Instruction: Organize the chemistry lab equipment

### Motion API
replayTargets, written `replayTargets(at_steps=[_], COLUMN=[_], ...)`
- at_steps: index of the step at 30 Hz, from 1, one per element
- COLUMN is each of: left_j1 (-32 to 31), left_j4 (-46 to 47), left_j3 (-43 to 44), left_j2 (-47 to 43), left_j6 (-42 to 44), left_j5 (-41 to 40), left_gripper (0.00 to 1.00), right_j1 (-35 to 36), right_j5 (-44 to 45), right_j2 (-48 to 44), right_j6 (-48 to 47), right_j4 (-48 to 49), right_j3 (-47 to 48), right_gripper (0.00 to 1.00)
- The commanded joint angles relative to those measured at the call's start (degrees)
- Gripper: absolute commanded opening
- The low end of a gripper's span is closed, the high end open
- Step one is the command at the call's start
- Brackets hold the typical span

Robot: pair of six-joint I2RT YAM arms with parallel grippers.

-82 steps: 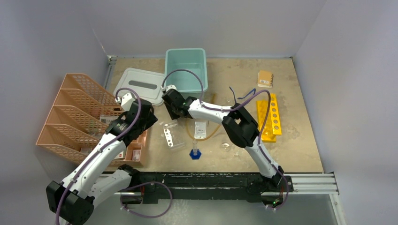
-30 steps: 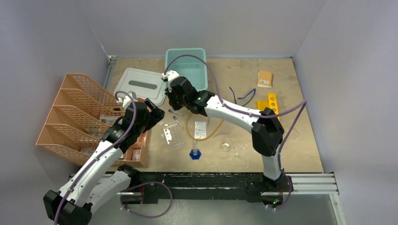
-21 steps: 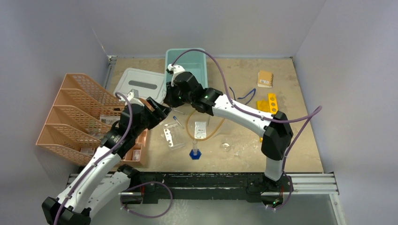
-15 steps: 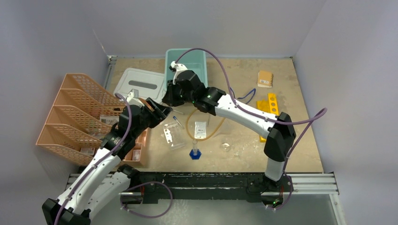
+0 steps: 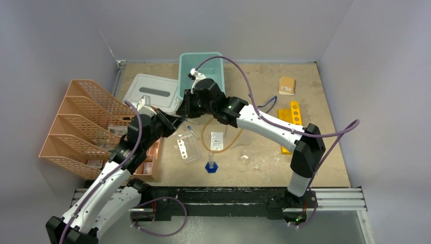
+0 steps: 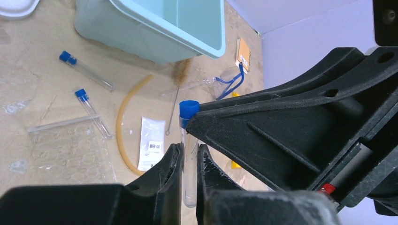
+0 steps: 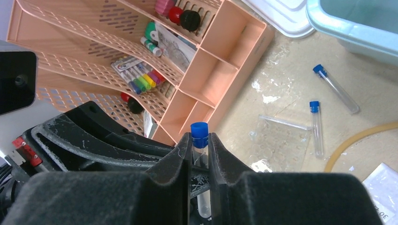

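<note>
While both my finger pairs are narrowed onto one blue-capped tube (image 6: pixel 189 154), left gripper (image 6: pixel 189 183) and right gripper (image 7: pixel 199 159) share it above the table (image 5: pixel 315 152) beside the peach organizer (image 7: pixel 220 70) — long axis across my fingers, cap up. Organizer holds markers (image 7: pixel 141 82); spare tubes (image 7: pixel 335 91) lie flat near the teal bin (image 5: pixel 201 71).

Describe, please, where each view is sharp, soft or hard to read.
Top external: even light, soft shadows, but the glass dish barely shows. Left wrist: the left end effector in front is soft and dark, the loose blue-capped tubes on the table crisp. Right wrist: the right end effector around the held tube is blurred, the organizer trays sharp.
</note>
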Motion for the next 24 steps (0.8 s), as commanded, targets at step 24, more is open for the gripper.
replayTargets(at_steps=[24], left_j1=[0.2], left_j4=[-6.4], left_j3=[18.1], left_j2=[7.5], left_j6=[45.6], left_j5=[26.7], left_gripper=[0.00], right_j1=[-6.7], right_j5=[-18.3], right_j2=[-6.9], right_j6=[-4.3], right_j4=[-20.4], right_j3=[8.5], right_gripper=[0.35])
